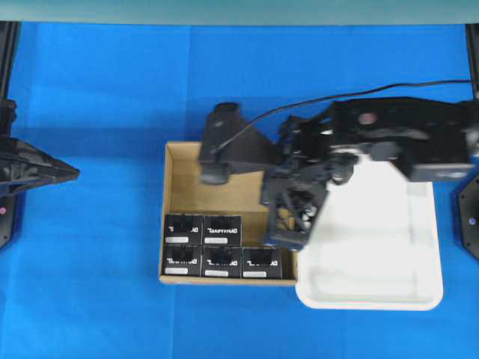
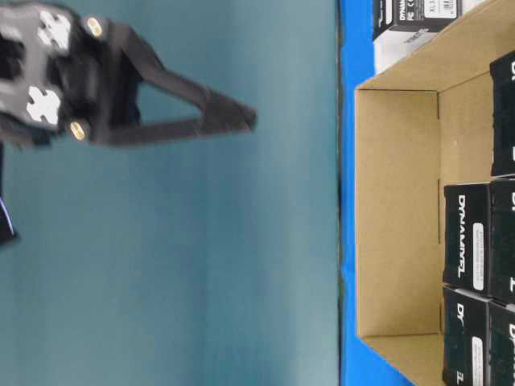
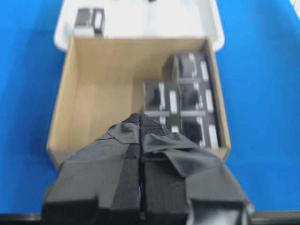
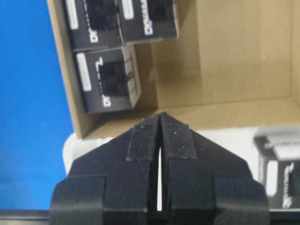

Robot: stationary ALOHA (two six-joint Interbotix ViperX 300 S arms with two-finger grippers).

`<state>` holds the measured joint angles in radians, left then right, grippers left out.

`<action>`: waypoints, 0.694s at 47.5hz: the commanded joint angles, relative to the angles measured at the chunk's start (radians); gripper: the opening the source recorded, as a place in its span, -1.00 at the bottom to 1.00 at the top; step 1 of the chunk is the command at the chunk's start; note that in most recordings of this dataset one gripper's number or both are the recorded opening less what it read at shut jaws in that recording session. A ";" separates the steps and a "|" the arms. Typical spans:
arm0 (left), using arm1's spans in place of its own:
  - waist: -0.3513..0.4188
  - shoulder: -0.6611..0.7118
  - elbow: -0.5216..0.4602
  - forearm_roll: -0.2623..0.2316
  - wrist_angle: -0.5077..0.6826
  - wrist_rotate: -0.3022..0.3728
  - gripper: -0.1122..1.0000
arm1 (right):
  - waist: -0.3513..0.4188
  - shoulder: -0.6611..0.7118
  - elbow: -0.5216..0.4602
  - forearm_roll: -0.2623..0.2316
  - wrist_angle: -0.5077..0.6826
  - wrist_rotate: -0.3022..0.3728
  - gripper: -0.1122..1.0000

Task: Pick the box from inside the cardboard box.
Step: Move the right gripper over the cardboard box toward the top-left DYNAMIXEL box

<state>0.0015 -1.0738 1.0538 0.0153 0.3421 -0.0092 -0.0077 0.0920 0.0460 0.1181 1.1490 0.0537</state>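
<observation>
The overhead view is showing five boxes (image 1: pixel 221 229) sitting along the near side of the carton (image 1: pixel 187 179), with the tray (image 1: pixel 374 299) touching its right edge. Both wrist views are showing a sixth box (image 3: pixel 90 20) lying in the tray. The table-level view is giving readable lettering, "DYNAMIXEL", on one box. The right gripper (image 4: pixel 160 123) is hanging over the carton's rim, jaws together and empty. The left gripper (image 3: pixel 141 123) is also pressed together, holding nothing.

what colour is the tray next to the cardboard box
White; the tray shows best in the overhead view.
</observation>
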 commanded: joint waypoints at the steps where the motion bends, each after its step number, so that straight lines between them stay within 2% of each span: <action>1: 0.000 -0.008 -0.032 0.003 0.034 0.000 -0.93 | -0.003 0.048 -0.064 0.003 0.021 -0.026 -0.80; 14: 0.000 -0.029 -0.034 0.003 0.072 0.002 -0.93 | -0.034 0.204 -0.236 0.008 0.170 -0.123 -0.80; 21: 0.000 -0.029 -0.034 0.002 0.072 0.000 -0.93 | -0.044 0.278 -0.313 0.051 0.227 -0.186 -0.80; 33: 0.000 -0.029 -0.034 0.002 0.072 -0.002 -0.93 | -0.048 0.314 -0.347 0.061 0.219 -0.222 -0.80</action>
<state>0.0015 -1.1091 1.0492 0.0153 0.4188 -0.0092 -0.0568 0.4065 -0.2915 0.1749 1.3744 -0.1672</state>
